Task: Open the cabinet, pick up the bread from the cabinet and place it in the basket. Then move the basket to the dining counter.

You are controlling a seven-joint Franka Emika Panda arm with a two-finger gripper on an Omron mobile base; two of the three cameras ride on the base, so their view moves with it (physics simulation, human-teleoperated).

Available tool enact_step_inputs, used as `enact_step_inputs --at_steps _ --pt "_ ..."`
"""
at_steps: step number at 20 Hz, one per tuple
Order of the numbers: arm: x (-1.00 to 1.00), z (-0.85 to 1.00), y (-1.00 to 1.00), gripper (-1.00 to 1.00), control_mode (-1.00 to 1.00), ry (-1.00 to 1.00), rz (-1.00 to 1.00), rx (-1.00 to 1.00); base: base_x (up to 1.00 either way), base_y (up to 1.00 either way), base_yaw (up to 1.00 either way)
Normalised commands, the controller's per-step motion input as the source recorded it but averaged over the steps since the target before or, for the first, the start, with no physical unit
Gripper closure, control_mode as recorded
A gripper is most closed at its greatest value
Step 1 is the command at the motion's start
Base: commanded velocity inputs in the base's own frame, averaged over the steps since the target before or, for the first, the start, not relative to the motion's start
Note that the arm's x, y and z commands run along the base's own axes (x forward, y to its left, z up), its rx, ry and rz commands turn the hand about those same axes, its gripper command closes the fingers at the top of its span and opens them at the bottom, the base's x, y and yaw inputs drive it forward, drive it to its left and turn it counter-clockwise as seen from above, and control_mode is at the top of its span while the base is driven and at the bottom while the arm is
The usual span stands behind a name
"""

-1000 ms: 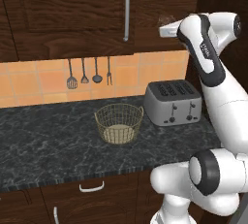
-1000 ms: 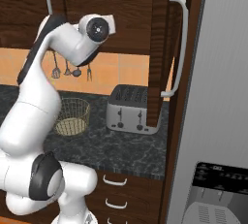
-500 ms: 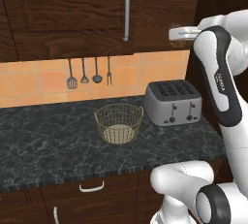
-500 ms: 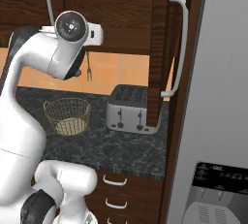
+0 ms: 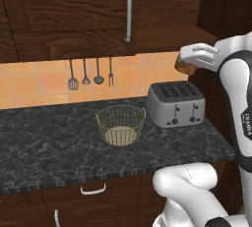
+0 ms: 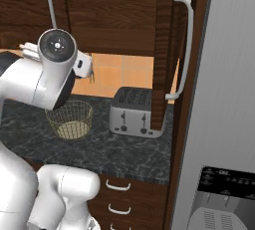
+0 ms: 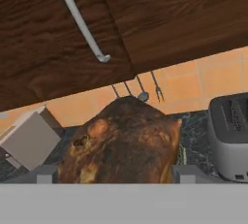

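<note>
Closest to me, the hand (image 5: 184,64) sits at the right edge of the left base view, up at about the height of the cabinet's underside. Its jaws stand wide, and between them is the bread (image 7: 121,143): in the hand view the brown, crusty lump bulks across the lower middle with a light grey fingertip (image 7: 46,174) showing at either flank, so I take it as gripped across its width. From the left base view only a brown edge of it peeks out under the white hand.

Lower and further left in that view, the basket (image 5: 120,124) stands upright on the black speckled worktop (image 5: 49,142), mouth open, nothing in it but its pale bottom. The toaster (image 5: 176,104) sits between, just right of the basket and roughly under the hand. So the coming move, as I judge it, runs down and to the left, over the toaster's near corner, until the bread hangs above the basket's open ring. The basket being round, the approach angle should matter little; height above the rim matters more.

Behind all this, utensils (image 5: 91,73) hang on the orange tiles. Above is the cabinet (image 5: 74,14); in the right base view one door (image 6: 167,50) swings out edge-on.
</note>
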Motion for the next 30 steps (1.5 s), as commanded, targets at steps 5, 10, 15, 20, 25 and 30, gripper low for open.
enact_step_inputs --at_steps 5,10,15,20,25,30 --pt "-0.01 -0.68 0.31 1.00 -1.00 0.10 0.00 0.10 0.00 0.00 0.00" --pt "0.68 -0.64 0.36 1.00 -1.00 0.08 0.00 0.03 0.00 0.00 0.00" --pt "0.58 -0.68 0.36 1.00 -1.00 0.10 0.00 0.00 0.00 0.00 0.00" --pt "0.23 -0.66 0.35 1.00 -1.00 0.13 0.00 0.00 0.00 0.00 0.00" --pt "0.34 -0.32 0.30 1.00 -1.00 0.16 0.00 -0.02 0.00 0.00 0.00" --pt "0.42 -0.39 0.42 1.00 -1.00 0.07 0.00 -0.26 0.00 0.00 0.00"
